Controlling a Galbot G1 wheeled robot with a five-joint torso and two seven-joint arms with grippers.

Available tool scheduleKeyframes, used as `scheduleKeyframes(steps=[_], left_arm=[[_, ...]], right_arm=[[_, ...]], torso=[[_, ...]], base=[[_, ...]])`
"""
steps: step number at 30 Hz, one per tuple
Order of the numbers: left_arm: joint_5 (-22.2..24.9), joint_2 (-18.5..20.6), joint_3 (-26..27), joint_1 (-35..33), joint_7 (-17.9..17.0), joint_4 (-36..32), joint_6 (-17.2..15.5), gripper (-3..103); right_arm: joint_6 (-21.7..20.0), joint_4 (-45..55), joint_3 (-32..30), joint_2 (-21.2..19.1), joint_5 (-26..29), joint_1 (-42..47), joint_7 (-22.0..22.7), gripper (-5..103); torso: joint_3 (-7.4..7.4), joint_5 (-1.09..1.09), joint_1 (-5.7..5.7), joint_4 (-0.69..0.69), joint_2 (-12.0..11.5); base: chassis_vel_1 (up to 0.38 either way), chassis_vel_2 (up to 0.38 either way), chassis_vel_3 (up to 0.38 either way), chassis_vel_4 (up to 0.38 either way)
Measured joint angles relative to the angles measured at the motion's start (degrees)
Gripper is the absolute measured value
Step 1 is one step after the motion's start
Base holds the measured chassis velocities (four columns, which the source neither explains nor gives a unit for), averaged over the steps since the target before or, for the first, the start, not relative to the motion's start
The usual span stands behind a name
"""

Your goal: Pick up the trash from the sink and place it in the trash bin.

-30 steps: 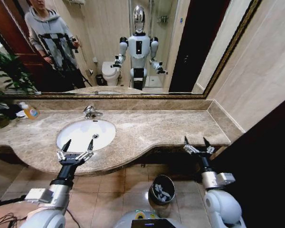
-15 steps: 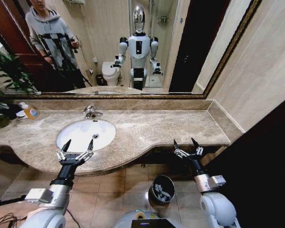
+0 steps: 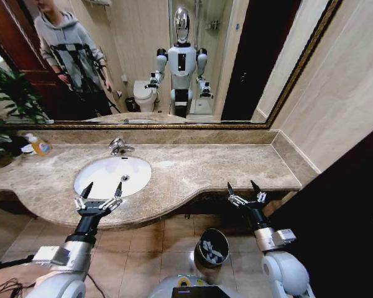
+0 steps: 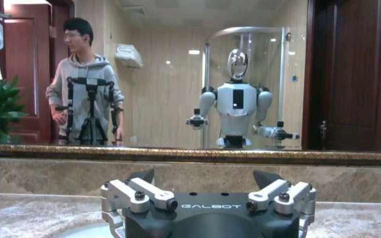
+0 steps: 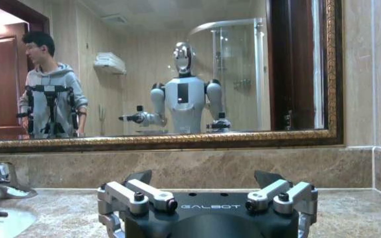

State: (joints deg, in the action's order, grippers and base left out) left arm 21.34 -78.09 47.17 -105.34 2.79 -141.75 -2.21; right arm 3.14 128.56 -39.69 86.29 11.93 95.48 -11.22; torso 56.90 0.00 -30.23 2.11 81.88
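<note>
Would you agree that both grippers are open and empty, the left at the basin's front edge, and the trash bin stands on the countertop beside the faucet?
Not quite: the head view shows the trash bin on the tiled floor below the countertop, not beside the faucet. Both grippers are open and empty, the left gripper at the sink front, the right gripper.

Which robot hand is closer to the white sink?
Left. The left hand hovers open over the sink's front rim, while the right hand hangs open off the counter's front edge, far to the side.
</note>
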Motion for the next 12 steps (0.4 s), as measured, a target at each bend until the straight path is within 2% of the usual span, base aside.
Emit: scheduleKeyframes(steps=[12], left_arm=[[0.0,0.0,0.0,0.0,0.0,0.0,0.0,100]], right_arm=[[0.0,0.0,0.0,0.0,0.0,0.0,0.0,100]], torso=[[0.0,0.0,0.0,0.0,0.0]], base=[[0.0,0.0,0.0,0.0]])
